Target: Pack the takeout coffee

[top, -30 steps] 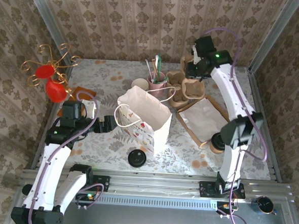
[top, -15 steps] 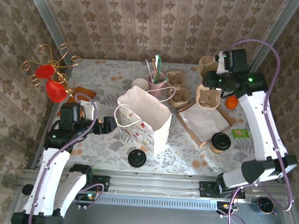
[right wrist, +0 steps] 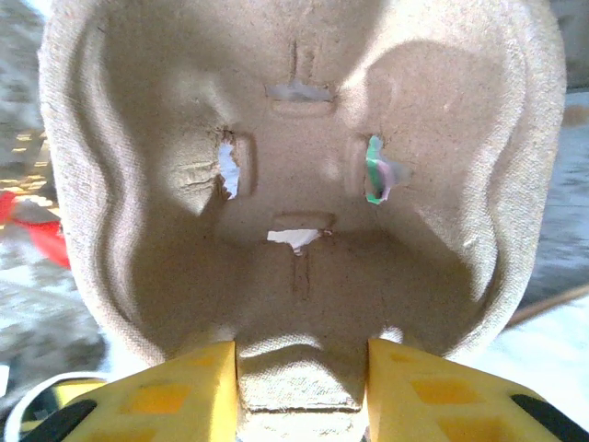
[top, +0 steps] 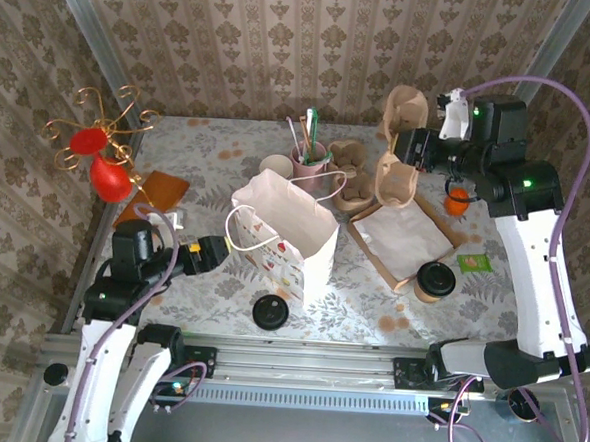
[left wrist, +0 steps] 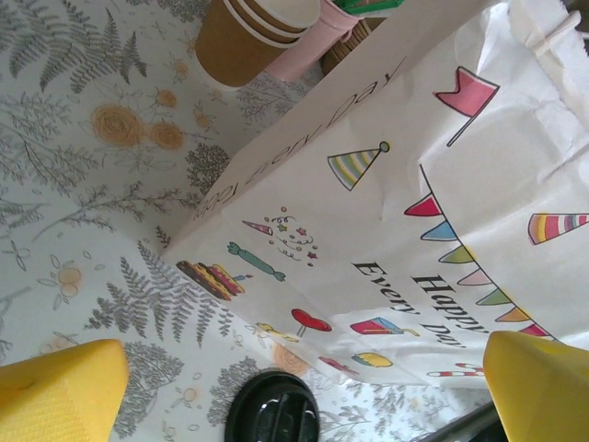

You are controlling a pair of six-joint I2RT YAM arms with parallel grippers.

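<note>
Brightly, evenly lit from above, with soft short shadows across the desk (top: 211, 148). Sharp overhead. Washed out on the paper bag (left wrist: 515, 110) toward 2 o'clock. Patchy sun and shade inside the cup tray (right wrist: 304, 276), blurred beyond at 9 and 3 o'clock.

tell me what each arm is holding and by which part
The right gripper holds the pulp cup carrier, jaws shut on the narrow bridge between its two cup wells. The left gripper is open and holds nothing.
</note>
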